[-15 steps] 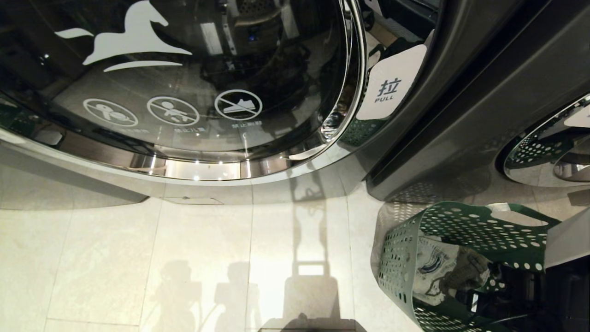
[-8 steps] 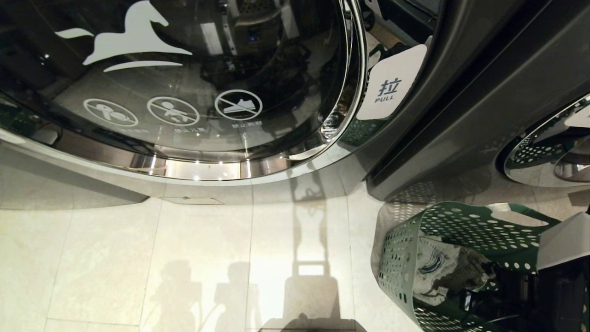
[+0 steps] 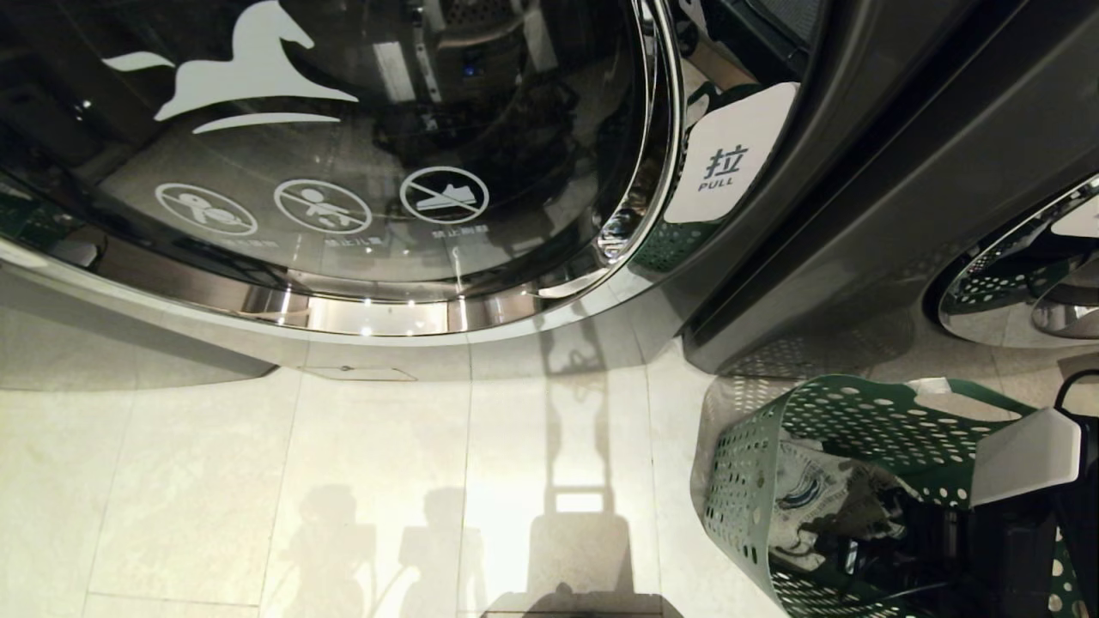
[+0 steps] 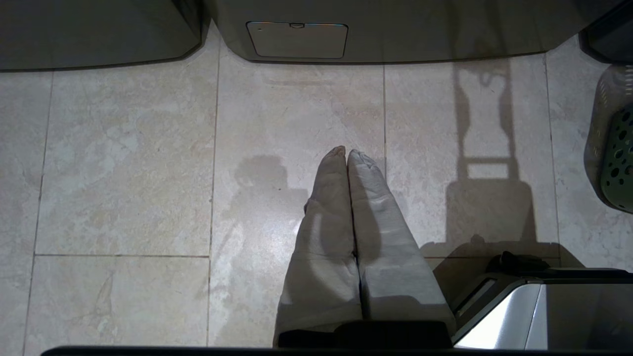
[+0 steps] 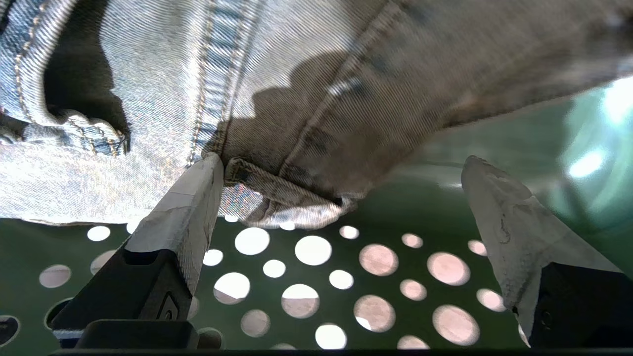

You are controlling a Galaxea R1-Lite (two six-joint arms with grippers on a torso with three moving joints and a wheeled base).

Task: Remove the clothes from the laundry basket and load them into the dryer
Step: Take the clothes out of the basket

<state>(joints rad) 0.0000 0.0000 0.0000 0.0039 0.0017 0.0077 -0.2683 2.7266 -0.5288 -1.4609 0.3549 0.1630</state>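
Fingers of the right gripper (image 5: pixel 341 163) stand spread wide inside the laundry basket (image 5: pixel 316 277), holding nothing; 1 fingertip (image 5: pixel 200 183) touches a folded hem of the clothes (image 5: pixel 277 89), faded denim with stitched seams, while the other sits apart over the green wall. Round holes in that wall show pale floor beyond. From the head view, the right arm (image 3: pixel 1026 455) reaches down into the basket (image 3: pixel 747 481) at the lower right, where the crumpled clothes (image 3: pixel 816 506) lie against its near-left wall. The basket stands on the tiled floor (image 3: pixel 343 481) just beside the dark machine front, right of the dryer's round glass door (image 3: pixel 343 154) with its white PULL tab (image 3: pixel 730 163). The left gripper (image 4: pixel 346 153) hangs over bare tiles, its 2 fingers pressed together and empty.
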